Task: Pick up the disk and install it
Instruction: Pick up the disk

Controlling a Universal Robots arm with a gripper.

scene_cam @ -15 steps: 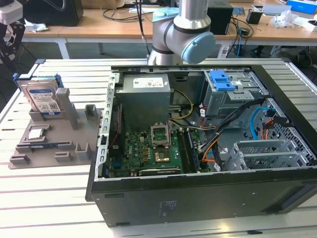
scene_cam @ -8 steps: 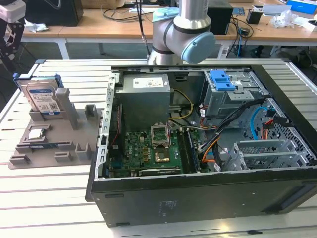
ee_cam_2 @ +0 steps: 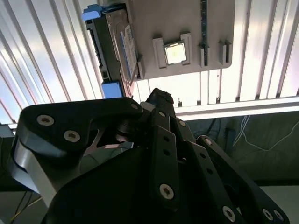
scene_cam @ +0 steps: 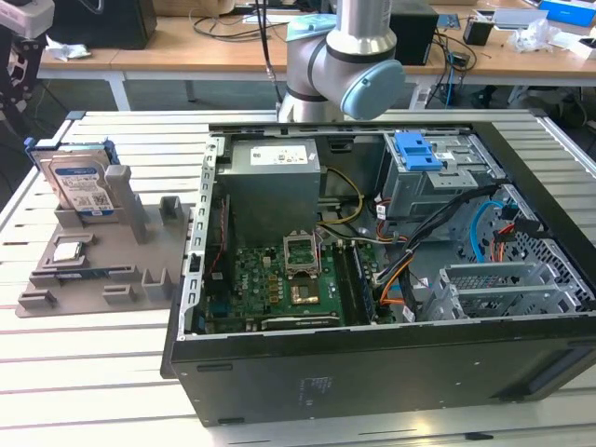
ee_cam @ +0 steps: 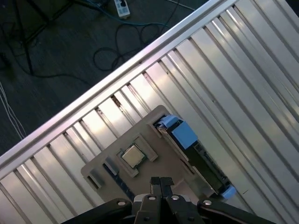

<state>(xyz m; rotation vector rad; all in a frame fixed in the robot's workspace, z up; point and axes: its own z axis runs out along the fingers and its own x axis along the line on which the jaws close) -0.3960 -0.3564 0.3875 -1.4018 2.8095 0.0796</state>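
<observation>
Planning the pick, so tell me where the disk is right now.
The disk stands on edge at the exterior view's left, on the grey holder tray outside the open computer case, with the processor chip lying on the same tray nearby.

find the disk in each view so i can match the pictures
Exterior view: the disk stands upright at the far end of the grey holder, at the exterior view's left.
Second wrist view: the disk is seen nearly edge-on, along one side of the holder.
First wrist view: the disk is seen from above, standing along the holder's side.
Shared landmark: the square processor chip lying in the holder near the disk.
</observation>
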